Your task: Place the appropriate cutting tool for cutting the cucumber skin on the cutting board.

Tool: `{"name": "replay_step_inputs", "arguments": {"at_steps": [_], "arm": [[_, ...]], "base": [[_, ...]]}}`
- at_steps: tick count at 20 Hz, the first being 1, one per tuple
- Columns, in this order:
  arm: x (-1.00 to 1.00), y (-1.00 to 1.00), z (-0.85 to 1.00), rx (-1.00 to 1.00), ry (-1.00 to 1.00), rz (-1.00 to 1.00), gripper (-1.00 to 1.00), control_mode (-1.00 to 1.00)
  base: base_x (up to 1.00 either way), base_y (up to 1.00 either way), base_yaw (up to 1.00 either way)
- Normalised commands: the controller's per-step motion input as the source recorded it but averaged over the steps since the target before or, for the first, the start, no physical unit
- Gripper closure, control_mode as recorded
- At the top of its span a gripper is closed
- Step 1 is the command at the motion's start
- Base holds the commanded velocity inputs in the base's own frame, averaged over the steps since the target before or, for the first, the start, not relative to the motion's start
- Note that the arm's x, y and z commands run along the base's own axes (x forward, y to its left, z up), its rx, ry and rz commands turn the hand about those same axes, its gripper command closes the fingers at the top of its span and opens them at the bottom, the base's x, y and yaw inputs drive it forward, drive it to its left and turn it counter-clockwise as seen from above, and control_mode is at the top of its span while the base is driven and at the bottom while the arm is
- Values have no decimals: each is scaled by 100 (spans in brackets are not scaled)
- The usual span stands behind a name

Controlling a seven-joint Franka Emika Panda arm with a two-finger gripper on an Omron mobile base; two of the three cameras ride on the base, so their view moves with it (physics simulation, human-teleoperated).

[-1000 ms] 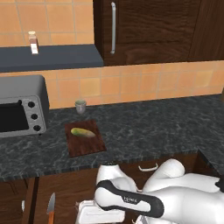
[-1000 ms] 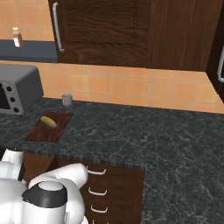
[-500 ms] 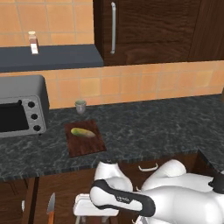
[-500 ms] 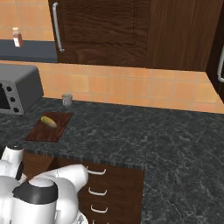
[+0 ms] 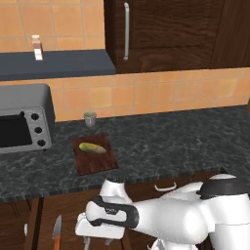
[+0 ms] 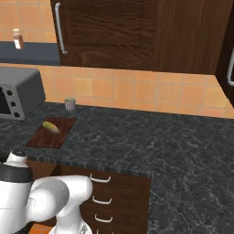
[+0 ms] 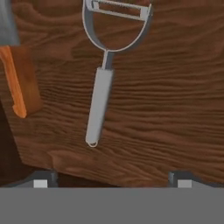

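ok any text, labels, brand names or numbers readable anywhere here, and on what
No text can be read for certain in these pictures.
Dark band on the robot's arm: small pale marks, too blurred to read.
Toaster oven: three knobs, no legible markings.
Bottle on the shelf: a light label, too small to read.
Peeler and knife: no marking visible.

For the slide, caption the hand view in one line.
Gripper open above the peeler lying on wood, knife to one side.
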Motion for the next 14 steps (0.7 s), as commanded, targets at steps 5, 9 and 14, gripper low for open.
{"name": "replay_step_inputs", "arguments": {"at_steps": [5,9,14], "arm": [[40,22,-26,-4,2,0,-100,-100],[22,26,-34,-8,2,0,-100,-100],[11,27,-33,-9,1,0,-100,-100]], "base": [[0,0,0],[0,0,0],[0,0,0]]}}
